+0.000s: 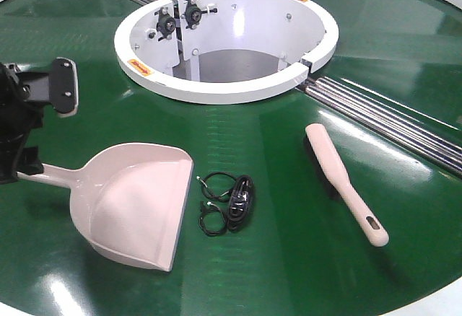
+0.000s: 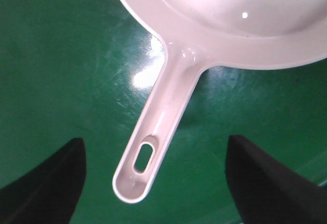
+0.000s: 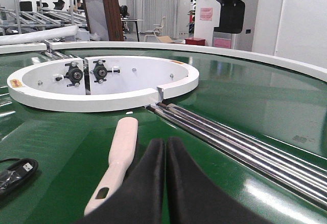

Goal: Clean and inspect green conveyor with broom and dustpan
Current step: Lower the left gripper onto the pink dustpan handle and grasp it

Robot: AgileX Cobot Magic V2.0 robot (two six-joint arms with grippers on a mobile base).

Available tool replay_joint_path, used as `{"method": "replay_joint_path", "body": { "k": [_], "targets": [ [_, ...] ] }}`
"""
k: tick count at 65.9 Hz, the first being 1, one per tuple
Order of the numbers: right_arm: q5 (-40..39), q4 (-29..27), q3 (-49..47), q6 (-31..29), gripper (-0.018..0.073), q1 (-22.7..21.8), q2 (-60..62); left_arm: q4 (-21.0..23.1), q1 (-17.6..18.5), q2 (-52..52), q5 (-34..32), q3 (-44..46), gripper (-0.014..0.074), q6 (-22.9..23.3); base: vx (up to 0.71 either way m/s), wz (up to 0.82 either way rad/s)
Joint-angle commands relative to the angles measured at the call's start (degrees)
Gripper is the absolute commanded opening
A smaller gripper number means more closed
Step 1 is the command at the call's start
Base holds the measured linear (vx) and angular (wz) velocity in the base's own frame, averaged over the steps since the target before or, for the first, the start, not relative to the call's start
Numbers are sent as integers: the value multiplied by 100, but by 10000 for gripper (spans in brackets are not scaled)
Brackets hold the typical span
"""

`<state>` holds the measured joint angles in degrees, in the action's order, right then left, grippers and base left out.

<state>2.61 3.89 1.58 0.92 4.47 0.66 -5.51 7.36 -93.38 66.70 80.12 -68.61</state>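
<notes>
Two seemingly light, stiff plastic tools: the dustpan [image 1: 137, 200], lower left, offers its slim handle to the wide-spread, empty left gripper [image 2: 153, 147]; the broom [image 1: 343, 182], right, lies beside the empty right gripper [image 3: 166, 150], pinched together.

The left gripper [image 2: 153, 144] is matte black with two wedge-shaped fingers [image 2: 48, 183]. At 9 o'clock in the front view, a grey-rimmed black pad [image 1: 63, 84] carries small screws [image 1: 68, 94]. The right gripper [image 3: 165, 147] has smooth black tapered fingers [image 3: 145, 188].
</notes>
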Motion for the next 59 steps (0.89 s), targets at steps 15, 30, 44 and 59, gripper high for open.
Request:
{"method": "replay_joint_path", "body": {
  "k": [15, 30, 44, 59],
  "targets": [
    [-404, 24, 20, -30, -9, -34, 62, -261, 34, -391, -229, 163, 524, -368, 0, 0],
    [-404, 24, 20, -30, -9, -34, 62, -70, 34, -562, -424, 163, 524, -1186, 0, 0],
    [-404, 24, 20, -30, -9, -34, 62, -64, 34, -682, -711, 163, 524, -1269, 0, 0],
    [-404, 24, 20, -30, -9, -34, 62, -64, 34, -914, -505, 163, 524, -1269, 0, 0]
  ]
}}
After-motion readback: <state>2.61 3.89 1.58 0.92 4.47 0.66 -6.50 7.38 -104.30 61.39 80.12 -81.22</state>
